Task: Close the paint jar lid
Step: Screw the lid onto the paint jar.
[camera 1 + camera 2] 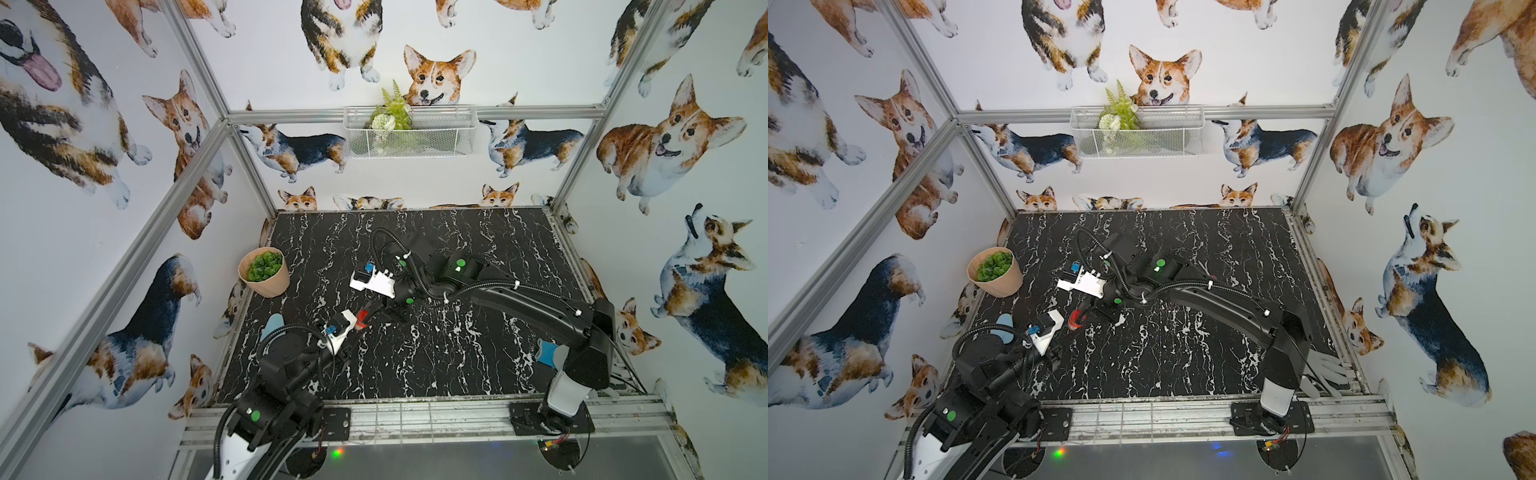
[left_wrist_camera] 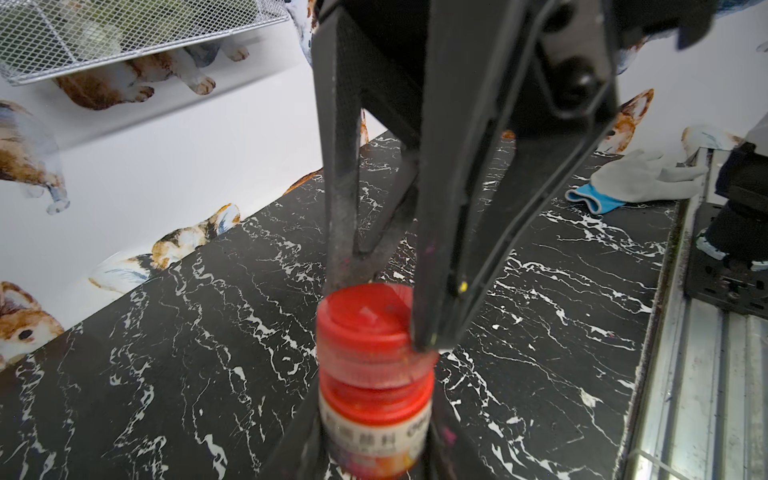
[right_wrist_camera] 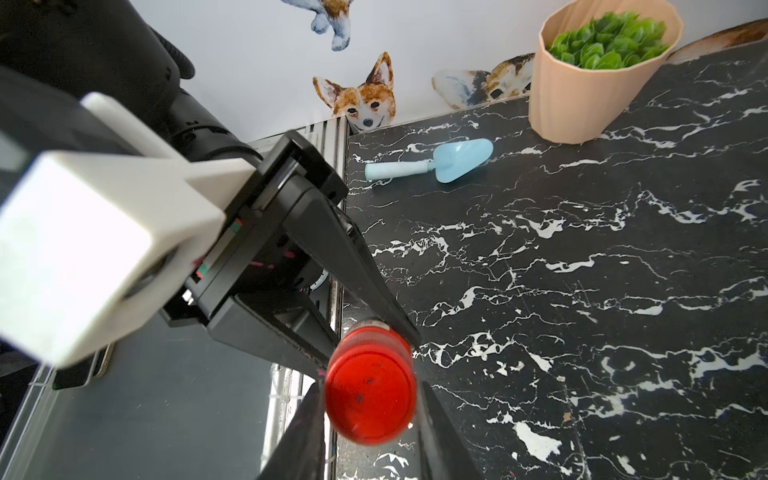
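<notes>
The red paint jar (image 1: 362, 318) sits between the two tools, left of the middle of the black marbled surface (image 1: 457, 353), as both top views show. The left tool (image 2: 374, 399) is clamped on the jar's labelled body, one finger on each side of it. The right tool (image 2: 380, 316) reaches in from the opposite side, and its dark fingers (image 2: 340, 199) are closed on the red lid (image 2: 365, 320). The lid rests on the jar's mouth, above a paler ring at the neck; whether it is fully seated cannot be told. The right wrist view looks at the jar end-on as a round red face, with the left tool's fingers (image 3: 365, 282) gripping it from behind. The jar looks tilted in the top views, and it cannot be told whether its base touches the surface. A beige pot (image 1: 264, 274) of green leaves stands near the surface's far left edge, with a blue scoop (image 3: 432, 164) lying near it. A grey glove (image 2: 636, 183) with a blue cuff lies at the right edge. A wire basket (image 1: 409, 133) hangs on the back wall.
</notes>
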Controlling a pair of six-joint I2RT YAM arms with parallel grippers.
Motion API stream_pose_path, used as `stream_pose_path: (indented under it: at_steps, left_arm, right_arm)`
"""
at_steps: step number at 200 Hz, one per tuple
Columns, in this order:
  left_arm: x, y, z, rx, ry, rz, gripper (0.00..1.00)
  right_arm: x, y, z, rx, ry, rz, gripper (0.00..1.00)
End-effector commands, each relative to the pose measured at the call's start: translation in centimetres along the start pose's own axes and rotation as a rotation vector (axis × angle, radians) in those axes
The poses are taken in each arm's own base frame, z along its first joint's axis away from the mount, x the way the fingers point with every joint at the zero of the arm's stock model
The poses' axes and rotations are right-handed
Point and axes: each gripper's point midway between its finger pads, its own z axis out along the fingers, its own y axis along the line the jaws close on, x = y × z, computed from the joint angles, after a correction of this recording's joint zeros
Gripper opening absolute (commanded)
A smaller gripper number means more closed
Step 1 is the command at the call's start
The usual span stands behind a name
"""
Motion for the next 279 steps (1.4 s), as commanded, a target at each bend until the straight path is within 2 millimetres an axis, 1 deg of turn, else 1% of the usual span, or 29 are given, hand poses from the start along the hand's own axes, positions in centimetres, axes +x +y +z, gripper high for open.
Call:
stream_pose_path:
  at_steps: [1,14,28,44,72,92,117,129,140,168,187,203,233,242,255,263,269,279]
  left_arm:
    - [-4.1,1.5,-0.7,-0.079,-0.159,0.052,0.3]
    - [-4.1,1.5,-0.8,-0.083,-0.161,0.052,0.3]
    - [-4.1,1.5,-0.8,-0.083,-0.161,0.053,0.3]
    - [-4.1,1.6,-0.8,-0.087,-0.162,0.054,0.3]
    - [-4.2,1.8,-1.1,-0.108,-0.171,0.061,0.3]
    - [-4.3,2.2,-1.3,-0.129,-0.176,0.063,0.3]
    - [-4.3,2.7,-1.5,-0.163,-0.173,0.065,0.29]
    - [-4.2,2.9,-1.5,-0.171,-0.173,0.066,0.3]
    - [-4.3,3.1,-1.6,-0.184,-0.176,0.066,0.29]
    - [-4.3,3.4,-1.9,-0.208,-0.181,0.069,0.29]
    - [-4.4,3.6,-2.1,-0.221,-0.187,0.07,0.29]
    - [-4.4,3.7,-2.2,-0.231,-0.189,0.07,0.29]
    - [-4.5,4.0,-2.5,-0.254,-0.197,0.072,0.29]
    - [-4.5,4.1,-2.6,-0.258,-0.198,0.071,0.29]
    - [-4.6,4.1,-2.6,-0.262,-0.199,0.072,0.29]
    - [-4.6,4.1,-2.6,-0.259,-0.201,0.072,0.29]
    - [-4.5,4.0,-2.6,-0.257,-0.201,0.071,0.29]
    - [-4.5,4.0,-2.6,-0.252,-0.199,0.07,0.29]
  right_arm:
    - [0.9,-0.9,0.8,0.07,0.022,0.052,0.29]
    - [1.0,-0.7,1.2,0.06,0.021,0.073,0.29]
    - [1.5,-0.4,1.8,0.042,0.056,0.08,0.29]
    - [2.1,-0.5,2.6,0.048,0.096,0.086,0.29]
    - [2.2,-0.4,3.2,0.031,0.117,0.131,0.29]
    - [2.5,-1.0,3.5,0.074,0.142,0.183,0.28]
    - [2.6,-2.5,3.9,0.174,0.135,0.3,0.27]
    - [2.5,-2.6,4.4,0.186,0.12,0.337,0.27]
    - [2.4,-2.2,5.1,0.166,0.108,0.372,0.27]
    - [1.1,0.7,7.0,0.021,0.058,0.382,0.27]
    - [1.0,1.7,7.8,-0.012,0.062,0.389,0.28]
    - [1.1,1.7,8.1,0.005,0.069,0.399,0.28]
    - [1.5,0.8,8.1,0.101,0.073,0.432,0.29]
    - [1.4,0.9,8.0,0.098,0.064,0.436,0.29]
    - [1.1,1.0,7.9,0.094,0.045,0.444,0.33]
    - [1.1,1.1,7.8,0.088,0.044,0.441,0.39]
    - [1.0,1.0,7.7,0.094,0.042,0.438,0.45]
    - [1.0,1.0,7.5,0.1,0.037,0.429,0.5]
